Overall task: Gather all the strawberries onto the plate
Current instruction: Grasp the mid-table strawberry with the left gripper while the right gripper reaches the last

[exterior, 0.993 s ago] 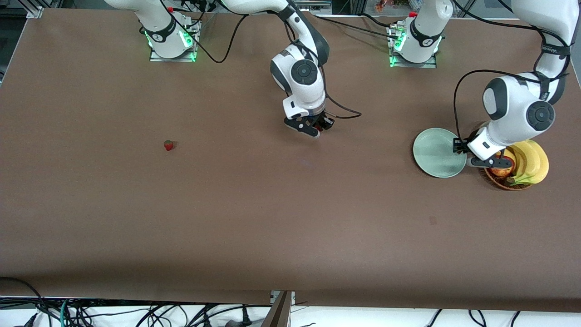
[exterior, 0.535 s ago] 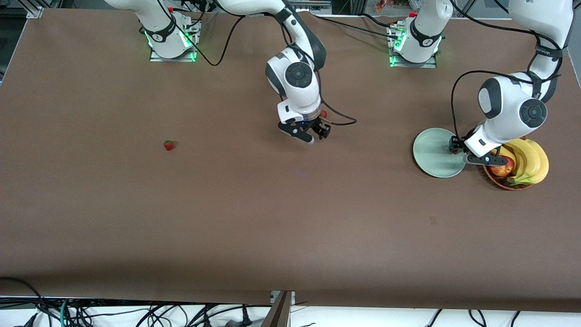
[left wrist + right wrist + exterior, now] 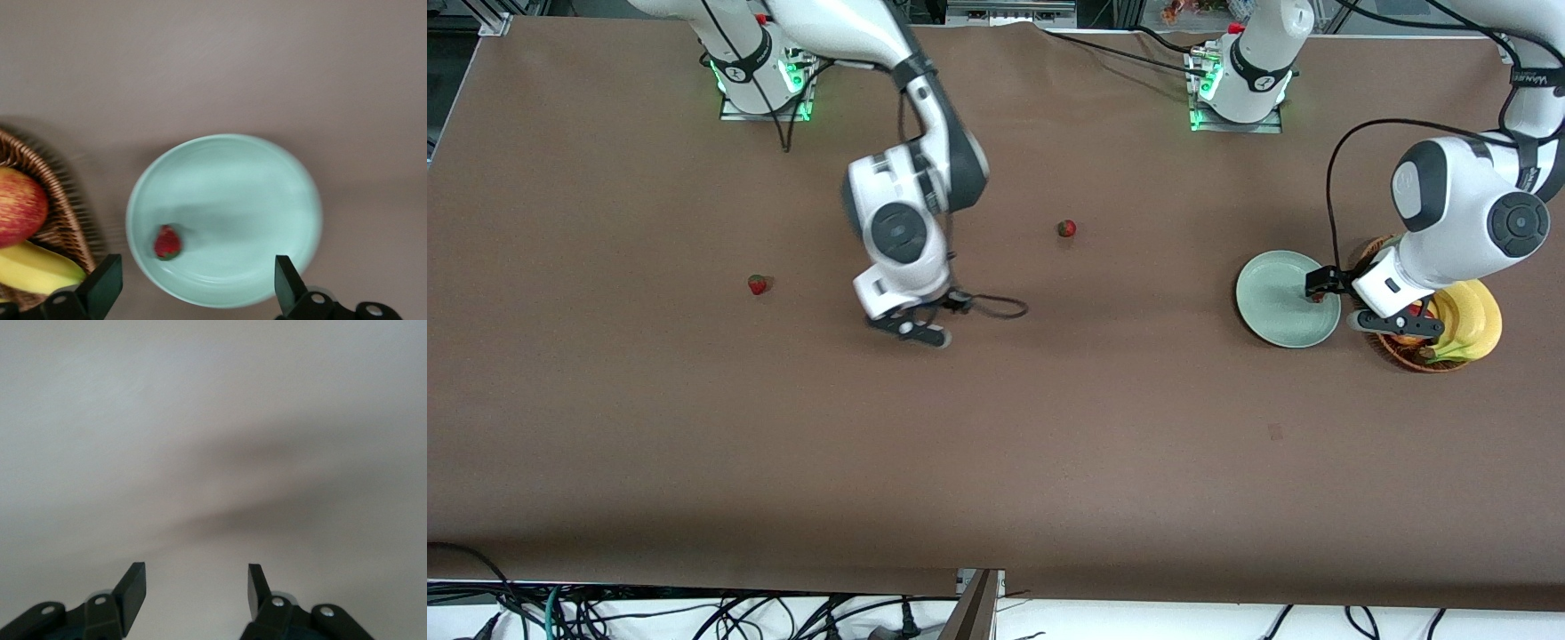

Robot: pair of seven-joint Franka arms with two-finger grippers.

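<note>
Left pincer [image 3: 193, 293] hangs over the mint-green plate [image 3: 1272, 324], fingers [image 3: 100, 287] spread wide and empty; one strawberry [image 3: 167, 242] lies in the plate close to the rim nearest the wicker basket [image 3: 63, 220], which holds an apple [image 3: 20, 207] and bananas [image 3: 1472, 316]. Right pincer [image 3: 197, 590] is over bare desk [image 3: 1049, 444], open and empty, between two loose strawberries — one [image 3: 758, 284] toward the right arm's end, one [image 3: 1066, 228] nearer the desk's middle. Likely risks: a small rounded berry may roll away from closing fingers or bruise under too firm a grip, and the plated berry, so near the rim, could be nudged out. The plated berry's long axis appears to lie flat; which way its cap points cannot be told.
</note>
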